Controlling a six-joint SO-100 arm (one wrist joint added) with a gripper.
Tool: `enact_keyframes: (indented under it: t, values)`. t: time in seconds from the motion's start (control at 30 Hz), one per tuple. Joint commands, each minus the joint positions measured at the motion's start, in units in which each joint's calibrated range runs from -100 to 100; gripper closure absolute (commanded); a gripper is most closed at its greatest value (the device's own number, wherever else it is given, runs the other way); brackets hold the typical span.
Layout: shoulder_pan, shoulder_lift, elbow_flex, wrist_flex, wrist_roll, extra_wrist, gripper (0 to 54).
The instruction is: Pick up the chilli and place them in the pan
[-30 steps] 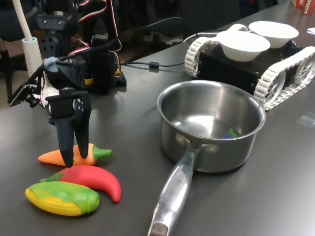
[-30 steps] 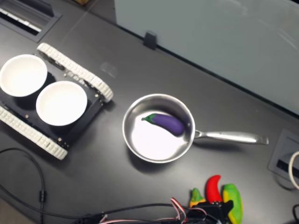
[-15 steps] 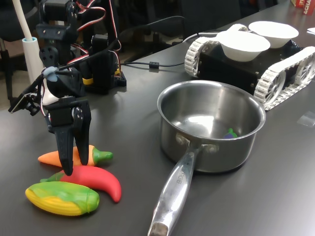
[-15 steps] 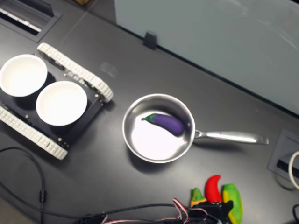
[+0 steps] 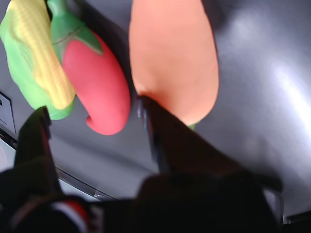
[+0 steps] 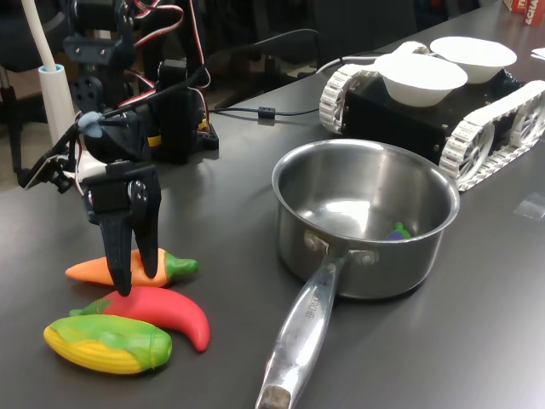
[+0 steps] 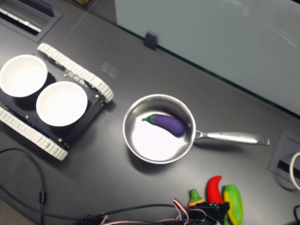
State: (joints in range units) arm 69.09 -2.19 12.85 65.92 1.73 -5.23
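Wrist view: I'm seeing my tool [image 5: 92,119] spread, gripping nothing, with the chilli [image 5: 95,87] lying between corn [image 5: 36,58] and carrot [image 5: 172,58]. First exterior view: chilli [image 6: 162,311] is looking glossy, light; I'm judging mid-body safest. Second exterior view: pan [image 7: 136,123] is sitting well apart.

Dark grey table [image 6: 477,341] is carrying, in the first exterior view, corn [image 6: 106,343], chilli [image 6: 162,311] and carrot [image 6: 128,268] lying near left, pan [image 6: 366,226] sitting centre, and tracked vehicle [image 6: 443,111] standing far right.
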Motion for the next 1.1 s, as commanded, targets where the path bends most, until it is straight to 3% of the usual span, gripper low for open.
enact_keyframes:
  t: [0.0,0.67,1.07]
  values:
    - [0.3,-2.6,-2.9,3.8,0.5,1.1,25.7]
    - [1.9,5.1,-16.3,9.8,2.1,1.1,27.0]
    - [4.0,9.8,-23.3,10.2,1.7,1.1,27.6]
